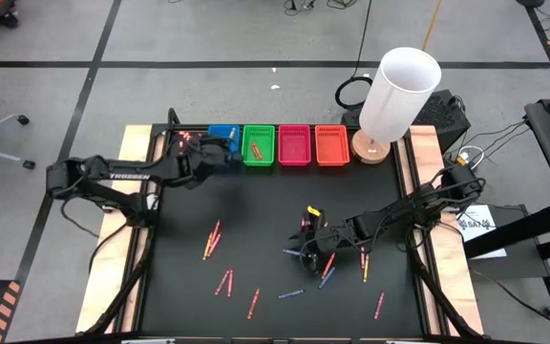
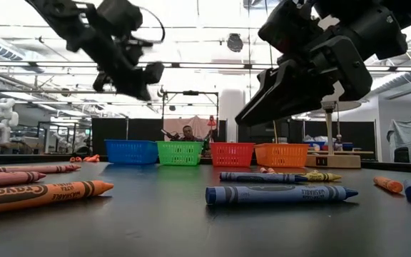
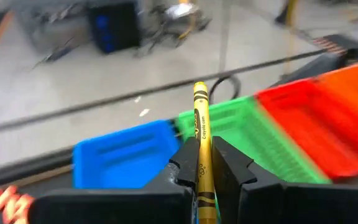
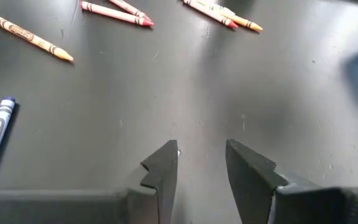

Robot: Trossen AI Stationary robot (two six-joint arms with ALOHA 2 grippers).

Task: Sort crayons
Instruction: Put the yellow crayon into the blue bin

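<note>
My left gripper (image 1: 225,151) hangs over the far left of the table, by the blue basket (image 3: 123,155), shut on a yellow crayon (image 3: 201,124). The green (image 1: 259,145), pink (image 1: 294,145) and orange (image 1: 331,145) baskets stand in a row to the right of the blue one. My right gripper (image 4: 201,162) is open above bare black table right of centre (image 1: 302,239), with nothing between its fingers. Loose crayons lie flat on the table, among them a blue one (image 2: 280,194) and an orange one (image 2: 41,196). My left gripper pinches the yellow crayon's lower part (image 3: 202,163) between its two fingers. The crayon lies along the fingers and sticks out well past their tips, its free end (image 3: 200,90) toward the baskets. It is lifted clear of the table.
A white cylinder on a round wooden base (image 1: 399,96) stands at the far right, beside the orange basket. Crayons lie scattered over the near half of the table (image 1: 212,239), (image 1: 253,303), (image 1: 327,268), (image 1: 380,304). Wooden rails edge the table on both sides.
</note>
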